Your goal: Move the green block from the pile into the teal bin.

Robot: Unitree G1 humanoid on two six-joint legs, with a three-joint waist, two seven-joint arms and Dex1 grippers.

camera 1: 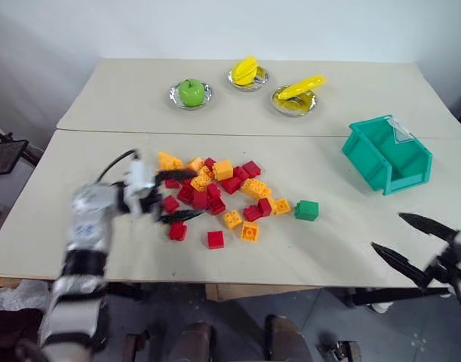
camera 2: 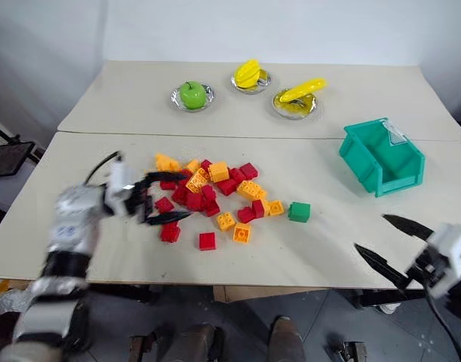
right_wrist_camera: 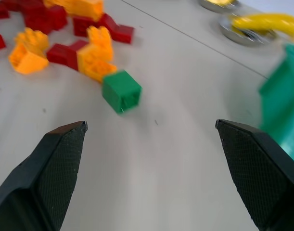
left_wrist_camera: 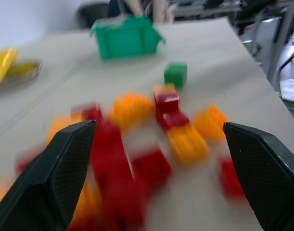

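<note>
At four o'clock on the pale counter [camera 1: 328,249], the right gripper [camera 1: 411,243] hangs with its jaws spread wide, holding nothing. At nine o'clock the left gripper [camera 1: 176,195] has its jaws wide apart too, empty, at the edge of the pile of red, yellow and orange studded plastic bricks [camera 1: 215,196]. The small square green plastic block [camera 1: 306,210] sits just beside the pile at three o'clock. The teal plastic bin with sloped sides [camera 1: 387,153] stands at two o'clock, well apart.
</note>
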